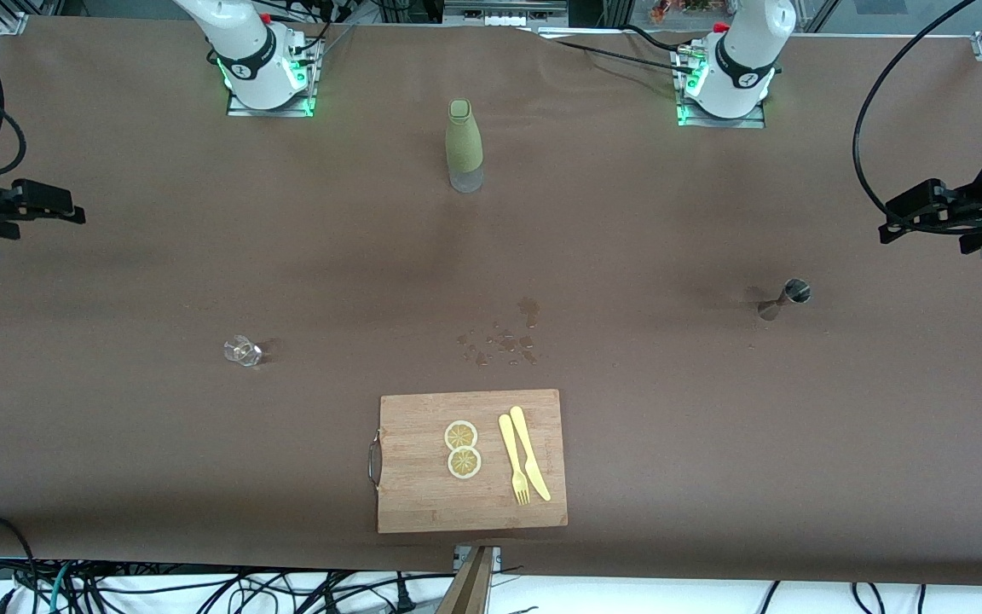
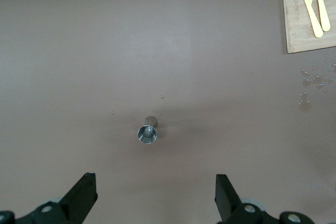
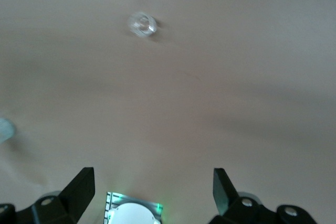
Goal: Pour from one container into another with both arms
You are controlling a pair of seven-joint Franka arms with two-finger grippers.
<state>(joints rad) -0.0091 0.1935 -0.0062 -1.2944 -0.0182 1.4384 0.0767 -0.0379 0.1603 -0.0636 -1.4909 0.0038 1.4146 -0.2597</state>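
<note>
**Q:** Claws first, reading across the front view: where do they stand?

**A:** Right claw (image 1: pixel 73 213) hangs high at the right arm's end of the worktop (image 1: pixel 116 443), fingers apart and empty. Next comes a small clear glass (image 1: pixel 242 350), upright and alone, nearer the camera than that arm's base. At centre, a green-sleeved bottle (image 1: pixel 464 145) stands between the two bases; nearer the camera lie spilled droplets (image 1: pixel 504 341), then a wooden cutting board (image 1: pixel 406 503) carrying two lemon slices (image 1: pixel 462 448), a yellow fork (image 1: pixel 513 460) and a yellow knife (image 1: pixel 530 452). Toward the left arm's end stands a steel jigger (image 1: pixel 785 298), hourglass-shaped, open mouth up. Left claw (image 1: pixel 892 228) hangs over that end, fingers likewise spread, holding nothing.

**Q:** What could go wrong from here?

**A:** Judged from this layout, both vessels are small and light. A claw closing off-centre could tip the narrow-waisted jigger or skid the glass. The glass is transparent and faint in the right wrist view, so misjudging its rim seems likely. Whether either holds liquid cannot be told.
</note>
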